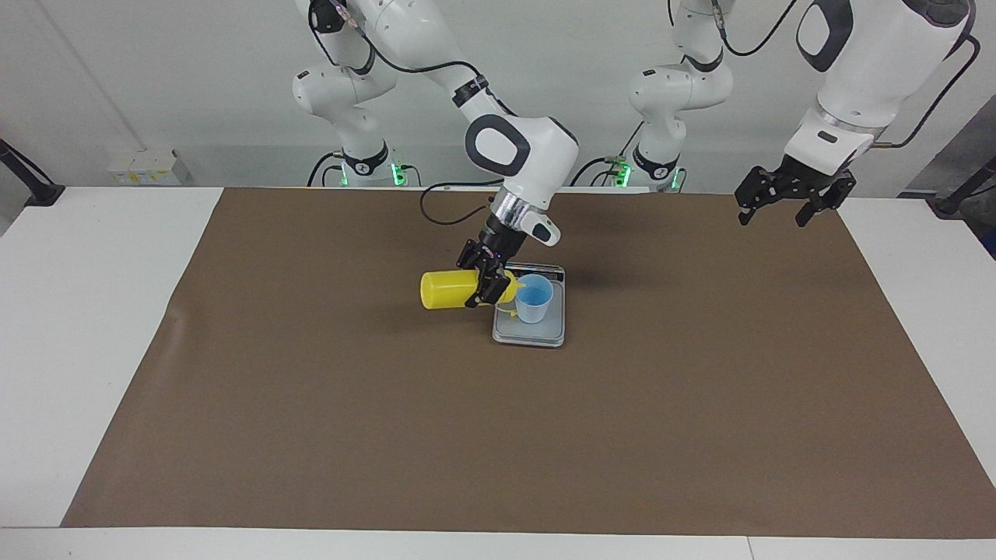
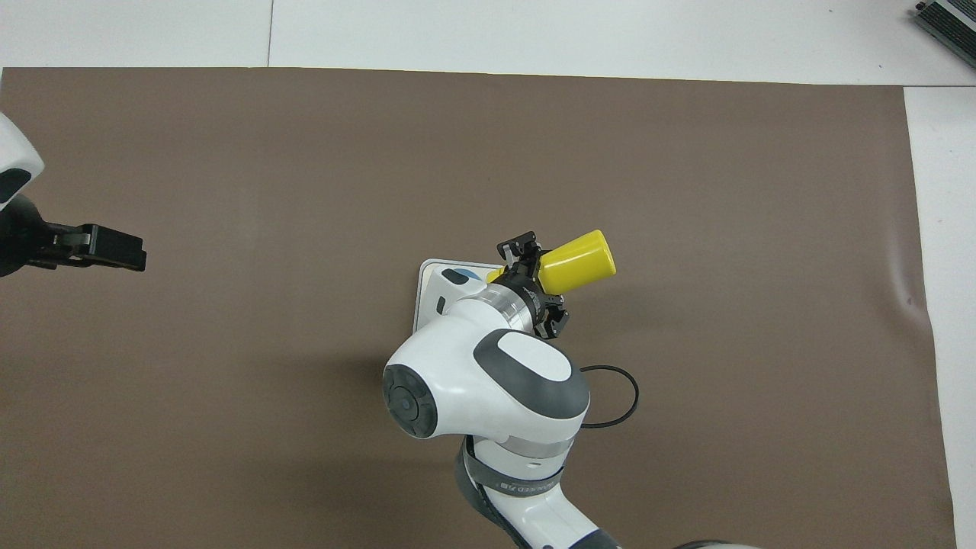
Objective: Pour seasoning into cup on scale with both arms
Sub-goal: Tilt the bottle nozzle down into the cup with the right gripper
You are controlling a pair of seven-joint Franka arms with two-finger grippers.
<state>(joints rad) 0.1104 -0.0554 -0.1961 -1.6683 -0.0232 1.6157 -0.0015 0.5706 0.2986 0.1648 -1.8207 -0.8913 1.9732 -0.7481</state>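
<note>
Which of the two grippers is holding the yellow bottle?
The right gripper holds the yellow squeeze bottle, tipped sideways toward the pale-blue cup on the scale. The left gripper waits in the air, empty.

Just a big brown mat (image 1: pixel 498 435) covering most of the white table (image 1: pixel 93 327), plus some small pale box (image 1: pixel 144 167) at the robots' edge.
</note>
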